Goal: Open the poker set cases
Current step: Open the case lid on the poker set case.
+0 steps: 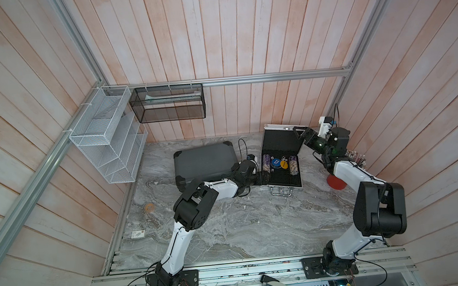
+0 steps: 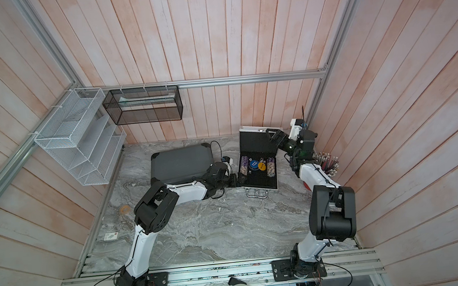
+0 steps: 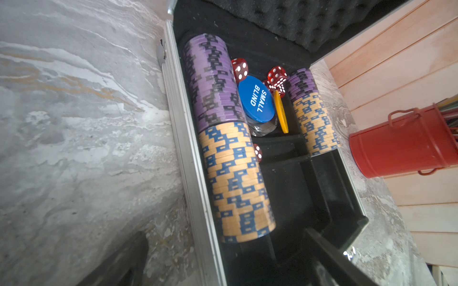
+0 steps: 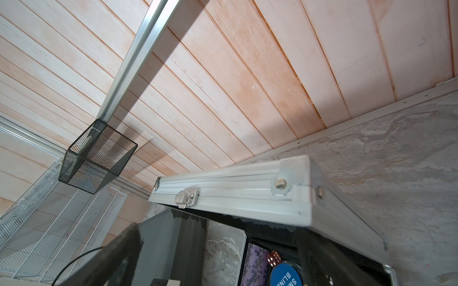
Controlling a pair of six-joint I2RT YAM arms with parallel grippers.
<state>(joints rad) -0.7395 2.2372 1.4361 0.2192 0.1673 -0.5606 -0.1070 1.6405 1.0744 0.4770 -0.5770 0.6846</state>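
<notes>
The smaller silver poker set case [image 1: 284,186] stands open in both top views, its lid [image 1: 280,142] upright with black foam inside. Chip stacks [image 3: 210,81], dice and a blue disc lie in its tray. The larger dark grey case [image 1: 205,162] [image 2: 182,162] lies shut to its left. My left gripper [image 1: 262,178] [image 3: 223,272] is open astride the silver case's left wall [image 3: 188,153], one finger outside, one inside. My right gripper [image 1: 301,135] [image 4: 223,260] is open at the lid's upper right corner [image 4: 247,195], holding nothing.
A red bucket [image 1: 335,182] [image 3: 401,148] of sticks stands by the right wall behind my right arm. On the back and left walls hang a black mesh basket [image 1: 169,103] and a white wire rack [image 1: 107,136]. A tape roll [image 1: 149,207] lies at the table's left.
</notes>
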